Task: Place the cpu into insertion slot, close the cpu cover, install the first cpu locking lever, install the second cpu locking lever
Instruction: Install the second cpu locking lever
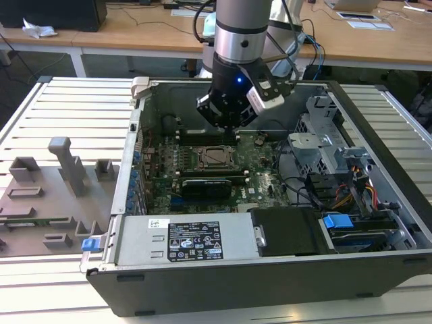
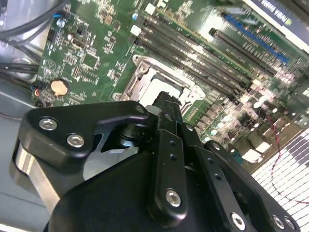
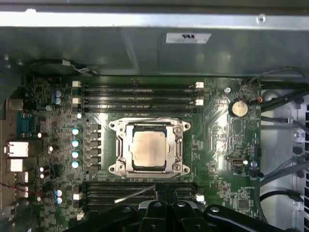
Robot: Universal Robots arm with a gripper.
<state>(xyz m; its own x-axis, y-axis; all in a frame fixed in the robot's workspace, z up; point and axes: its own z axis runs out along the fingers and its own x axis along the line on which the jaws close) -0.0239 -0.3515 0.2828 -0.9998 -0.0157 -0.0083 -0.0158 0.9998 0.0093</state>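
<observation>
An open computer case (image 1: 378, 223) lies on a slatted bench (image 1: 61, 108), holding a green motherboard (image 3: 227, 145). The cpu (image 3: 149, 149), a light, stiff, fragile chip, sits in the insertion slot (image 3: 116, 126) under the closed cpu cover (image 3: 126, 145). The claw (image 2: 166, 104) hovers just above; it is shut on nothing.
</observation>
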